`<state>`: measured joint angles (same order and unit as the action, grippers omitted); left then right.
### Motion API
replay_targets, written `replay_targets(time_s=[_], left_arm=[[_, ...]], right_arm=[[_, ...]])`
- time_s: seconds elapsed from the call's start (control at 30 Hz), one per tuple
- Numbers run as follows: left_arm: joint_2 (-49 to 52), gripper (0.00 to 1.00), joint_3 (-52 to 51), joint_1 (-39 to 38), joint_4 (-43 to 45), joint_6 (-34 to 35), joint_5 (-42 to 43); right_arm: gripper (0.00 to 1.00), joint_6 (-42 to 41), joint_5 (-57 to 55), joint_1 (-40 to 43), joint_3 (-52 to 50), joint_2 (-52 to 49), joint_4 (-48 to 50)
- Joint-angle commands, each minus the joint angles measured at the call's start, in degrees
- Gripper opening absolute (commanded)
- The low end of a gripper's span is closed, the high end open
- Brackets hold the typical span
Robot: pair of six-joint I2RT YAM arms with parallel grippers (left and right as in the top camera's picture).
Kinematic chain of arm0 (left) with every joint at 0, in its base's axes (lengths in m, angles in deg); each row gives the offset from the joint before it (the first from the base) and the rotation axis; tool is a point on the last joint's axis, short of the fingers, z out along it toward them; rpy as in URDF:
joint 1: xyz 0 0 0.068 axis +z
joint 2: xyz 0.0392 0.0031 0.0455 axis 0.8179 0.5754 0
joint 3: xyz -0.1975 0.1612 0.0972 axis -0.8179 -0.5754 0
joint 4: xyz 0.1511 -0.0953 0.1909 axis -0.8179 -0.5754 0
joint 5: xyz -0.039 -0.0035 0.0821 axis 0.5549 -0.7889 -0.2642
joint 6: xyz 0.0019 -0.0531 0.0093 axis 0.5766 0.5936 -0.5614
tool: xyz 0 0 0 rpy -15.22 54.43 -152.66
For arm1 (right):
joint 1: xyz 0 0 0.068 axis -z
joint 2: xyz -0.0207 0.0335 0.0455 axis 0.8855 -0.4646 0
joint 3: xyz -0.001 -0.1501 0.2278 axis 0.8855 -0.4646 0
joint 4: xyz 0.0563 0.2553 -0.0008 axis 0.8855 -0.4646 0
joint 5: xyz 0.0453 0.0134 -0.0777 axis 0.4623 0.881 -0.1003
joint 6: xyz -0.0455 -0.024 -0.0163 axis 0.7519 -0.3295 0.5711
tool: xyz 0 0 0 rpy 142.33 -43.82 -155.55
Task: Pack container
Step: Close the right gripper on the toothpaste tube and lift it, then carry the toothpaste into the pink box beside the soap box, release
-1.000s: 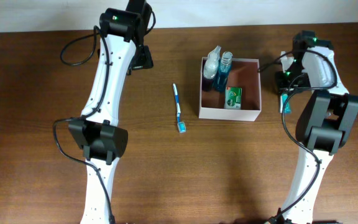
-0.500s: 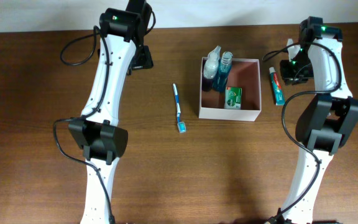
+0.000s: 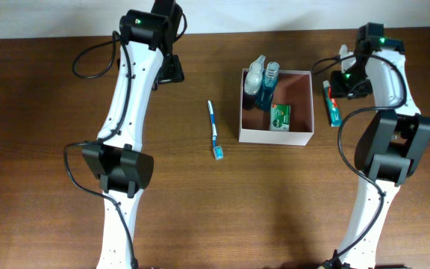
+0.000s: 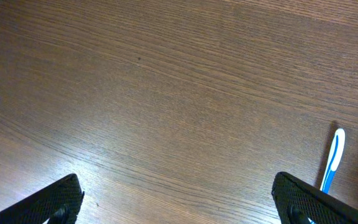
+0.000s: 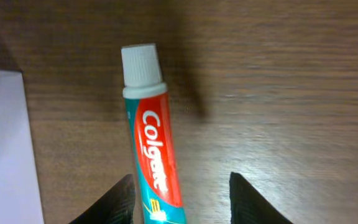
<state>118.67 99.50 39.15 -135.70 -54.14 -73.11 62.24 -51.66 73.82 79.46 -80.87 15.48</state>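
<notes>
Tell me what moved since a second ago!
The right gripper swung toward the table's far edge and opened; it now hovers over the toothpaste without gripping it. The arm hid most of that tube before. The left gripper, toothbrush, box, bottles and green packet stayed put.

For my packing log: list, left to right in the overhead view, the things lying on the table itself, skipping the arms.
toothbrush → container → toothpaste tube
</notes>
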Motion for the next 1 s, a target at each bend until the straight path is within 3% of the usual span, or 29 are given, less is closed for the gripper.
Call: replay_targets(time_s=[0.0,0.43,0.8,0.97], left_arm=[[-0.1,0.99,-0.3,0.0,0.0,-0.7,-0.6],[-0.1,0.99,-0.3,0.0,0.0,-0.7,-0.6],[-0.1,0.99,-0.3,0.0,0.0,-0.7,-0.6],[-0.1,0.99,-0.3,0.0,0.0,-0.7,-0.6]], right_arm=[[0.44,3.6,2.1,-0.6,-2.9,0.5,0.9],[0.43,5.4,2.1,-0.6,-8.5,0.4,3.8],[0.13,4.9,2.0,-0.6,-8.0,0.5,4.3],[0.12,2.8,2.0,-0.6,-3.9,0.5,0.8]])
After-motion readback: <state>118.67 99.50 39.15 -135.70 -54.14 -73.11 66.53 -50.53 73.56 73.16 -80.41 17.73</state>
